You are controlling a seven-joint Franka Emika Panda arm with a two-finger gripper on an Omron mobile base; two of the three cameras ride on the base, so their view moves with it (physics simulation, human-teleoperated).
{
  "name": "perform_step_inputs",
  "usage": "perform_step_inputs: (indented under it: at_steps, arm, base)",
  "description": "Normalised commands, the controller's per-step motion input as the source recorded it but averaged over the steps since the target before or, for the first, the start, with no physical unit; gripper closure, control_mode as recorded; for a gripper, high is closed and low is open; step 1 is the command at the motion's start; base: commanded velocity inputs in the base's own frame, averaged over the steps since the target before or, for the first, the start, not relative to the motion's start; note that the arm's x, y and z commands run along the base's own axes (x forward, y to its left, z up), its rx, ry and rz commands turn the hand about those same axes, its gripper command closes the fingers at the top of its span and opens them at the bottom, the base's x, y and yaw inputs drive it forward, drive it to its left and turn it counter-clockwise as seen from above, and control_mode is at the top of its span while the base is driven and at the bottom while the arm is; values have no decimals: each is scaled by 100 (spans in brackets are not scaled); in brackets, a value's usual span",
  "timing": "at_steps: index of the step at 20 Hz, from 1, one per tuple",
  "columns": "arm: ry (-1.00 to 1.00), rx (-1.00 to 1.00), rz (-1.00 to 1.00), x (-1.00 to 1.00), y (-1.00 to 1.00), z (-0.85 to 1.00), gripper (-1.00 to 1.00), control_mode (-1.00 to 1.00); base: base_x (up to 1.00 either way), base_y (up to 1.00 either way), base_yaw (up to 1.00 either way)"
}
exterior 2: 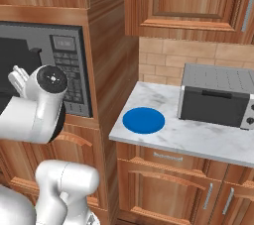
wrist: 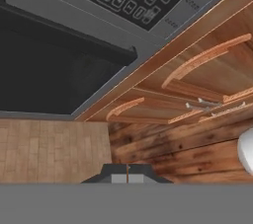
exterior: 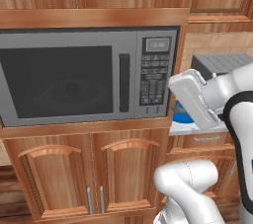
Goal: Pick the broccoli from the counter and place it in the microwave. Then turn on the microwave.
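microwave (exterior: 69, 77) door closed; faint shape on the turntable may be the broccoli, glass too dark to confirm. gripper (wrist: 127, 174) shut, empty, near the keypad (exterior: 153, 79) lower edge, likely to press start. blue plate (exterior 2: 143, 120) at counter (exterior 2: 198, 137) front-left corner.

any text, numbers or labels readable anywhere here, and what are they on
Nothing can be read for certain.
Microwave display: pale digits show, too blurred to read.
Microwave keypad: each button carries a small mark, too small to read in any view.
Drawer front under the counter: a faint pale mark, unreadable.
Toaster oven: no lettering visible.
Blue plate: plain, no text.
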Motion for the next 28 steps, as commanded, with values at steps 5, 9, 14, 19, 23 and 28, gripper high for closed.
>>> perform_step_inputs:
  at_steps: [5,9,14,19,23,28]
  arm:
    - [0,9,6,24,-5,-11,100,-100]
    - [0,6,3,32,0,-5,100,-100]
    - [0,4,1,38,0,-15,100,-100]
    - [0,3,1,34,0,-27,100,-100]
    - [0,1,1,28,0,-25,100,-100]
    - [0,3,1,32,0,-14,100,-100]
  base:
    - [0,0,0]
    - [0,0,0]
    - [0,0,0]
    - [0,0,0]
    - [0,0,0]
    - [0,0,0]
